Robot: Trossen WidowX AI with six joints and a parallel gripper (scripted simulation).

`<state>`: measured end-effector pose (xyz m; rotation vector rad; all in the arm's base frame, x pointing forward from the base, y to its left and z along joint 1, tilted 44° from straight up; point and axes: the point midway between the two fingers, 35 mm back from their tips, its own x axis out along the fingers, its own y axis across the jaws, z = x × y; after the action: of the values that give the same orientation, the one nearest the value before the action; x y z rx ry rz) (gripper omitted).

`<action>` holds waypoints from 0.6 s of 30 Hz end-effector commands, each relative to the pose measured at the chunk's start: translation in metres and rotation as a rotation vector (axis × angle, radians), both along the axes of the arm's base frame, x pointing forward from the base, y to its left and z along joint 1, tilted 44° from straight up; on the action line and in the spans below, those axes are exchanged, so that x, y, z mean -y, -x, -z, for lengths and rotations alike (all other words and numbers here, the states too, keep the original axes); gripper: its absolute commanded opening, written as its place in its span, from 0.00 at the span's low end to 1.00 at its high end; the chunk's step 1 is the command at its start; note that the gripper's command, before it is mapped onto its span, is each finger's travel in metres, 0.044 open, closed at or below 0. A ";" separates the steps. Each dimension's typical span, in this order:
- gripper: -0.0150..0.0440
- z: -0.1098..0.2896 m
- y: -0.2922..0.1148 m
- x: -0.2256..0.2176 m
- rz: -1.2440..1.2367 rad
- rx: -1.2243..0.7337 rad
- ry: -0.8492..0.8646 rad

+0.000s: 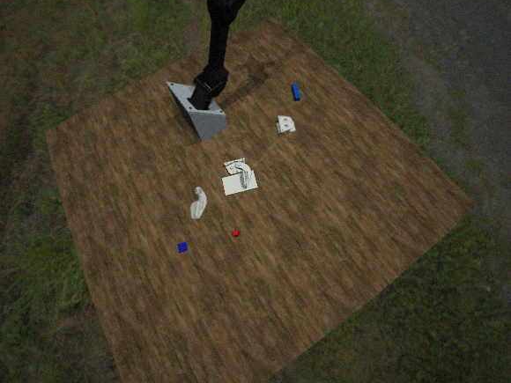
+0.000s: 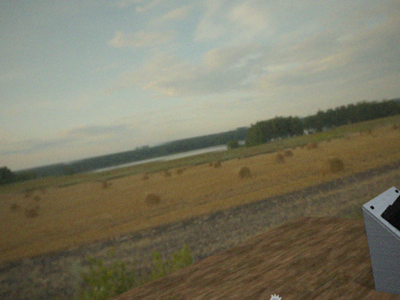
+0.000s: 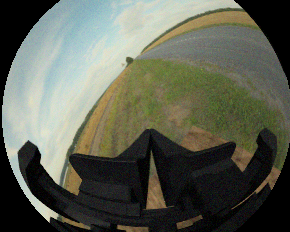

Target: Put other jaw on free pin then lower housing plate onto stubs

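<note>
My gripper [image 3: 149,132] is shut and empty in the wrist view, its fingertips touching, raised high and far from the parts. The white base [image 1: 231,187] lies mid-table in the top view, with one white curved jaw [image 1: 246,178] on it. The pins are too small to make out. The other white jaw [image 1: 201,204] lies loose on the table beside the base. The white housing plate [image 1: 285,124], with two dark holes, lies apart, toward the blue bar. A white toothed edge [image 2: 275,298] shows at the bottom of the exterior view; which part it belongs to is unclear.
The arm's grey wedge mount [image 1: 207,124] [image 2: 383,252] stands behind the base. A blue bar [image 1: 296,92] lies beyond the housing plate. A small red cube [image 1: 235,233] and a flat blue square [image 1: 182,247] lie in front of the jaws on the wooden table [image 1: 308,247].
</note>
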<state>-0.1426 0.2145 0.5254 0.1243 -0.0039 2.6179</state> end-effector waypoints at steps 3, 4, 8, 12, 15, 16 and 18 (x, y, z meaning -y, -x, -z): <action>0.25 0.015 -0.012 -0.024 0.078 -0.013 0.079; 0.25 0.016 -0.015 -0.027 0.090 -0.016 0.090; 0.25 0.024 -0.025 -0.041 0.140 -0.021 0.125; 0.25 0.036 -0.043 -0.062 0.216 -0.021 0.168; 0.25 0.046 -0.058 -0.078 0.274 -0.022 0.202; 0.25 0.049 -0.063 -0.083 0.293 -0.023 0.213; 0.25 0.055 -0.074 -0.091 0.329 -0.029 0.238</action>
<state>-0.0830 0.2894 0.4852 0.0833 0.2144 2.3245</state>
